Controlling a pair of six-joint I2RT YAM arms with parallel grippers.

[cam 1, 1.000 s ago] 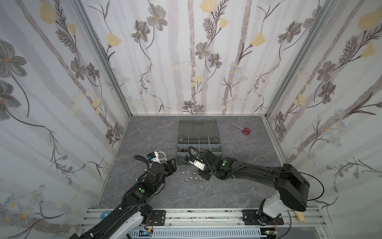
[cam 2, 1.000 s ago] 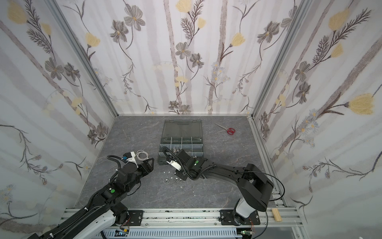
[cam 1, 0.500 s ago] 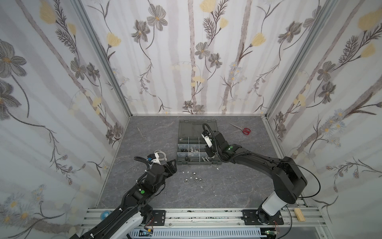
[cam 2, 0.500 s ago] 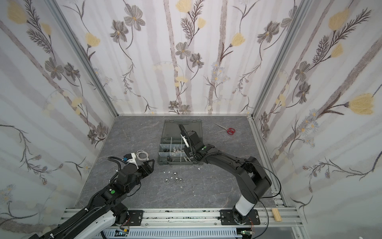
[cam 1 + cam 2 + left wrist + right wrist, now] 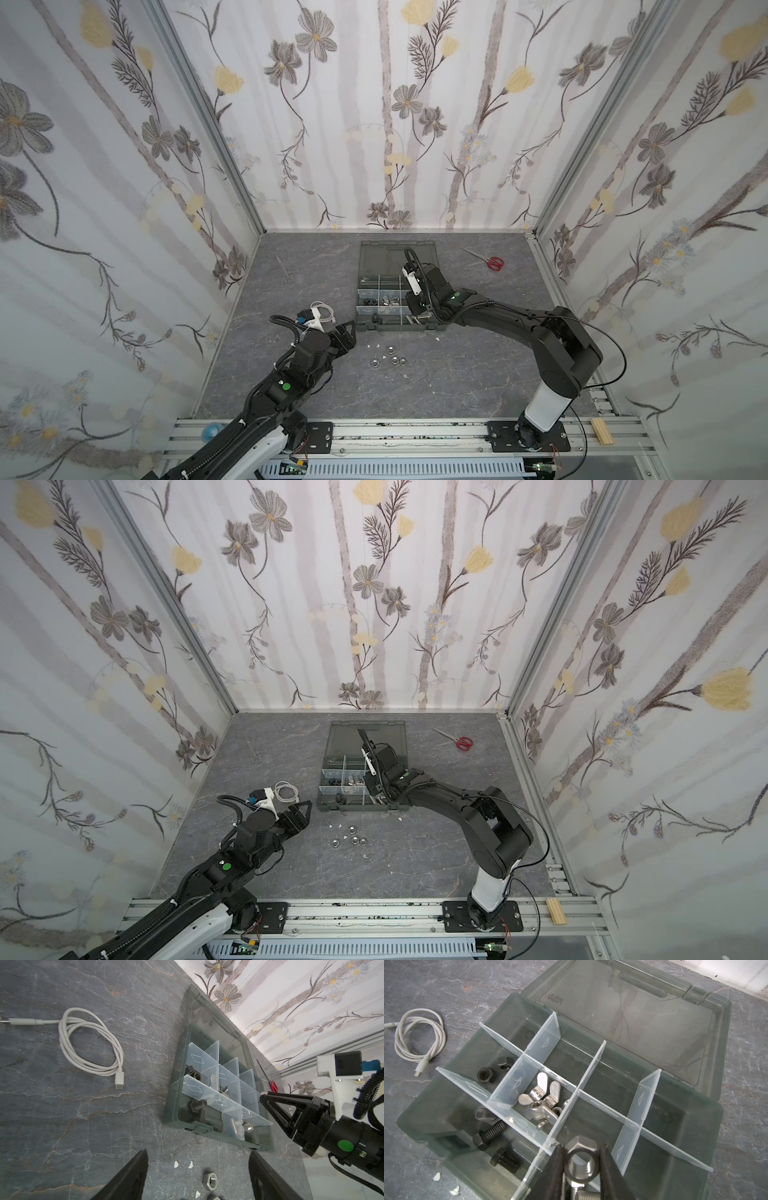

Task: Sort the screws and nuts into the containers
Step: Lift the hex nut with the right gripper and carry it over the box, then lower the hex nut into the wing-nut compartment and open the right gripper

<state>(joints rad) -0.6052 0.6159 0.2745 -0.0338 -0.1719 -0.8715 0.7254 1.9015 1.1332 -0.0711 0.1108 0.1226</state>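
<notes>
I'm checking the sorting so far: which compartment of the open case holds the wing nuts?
The middle-row compartment beside the one holding two black hex nuts: silver wing nuts are piled in it, none elsewhere in view.

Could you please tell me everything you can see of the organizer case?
The organizer case is dark grey, see-through plastic, lying open on the table, its smoky lid folded flat behind. Pale clear dividers form compartments: some hold black nuts, wing nuts, black bolts or silver bolts; the rest are empty. The right claw hangs over its middle row.
</notes>
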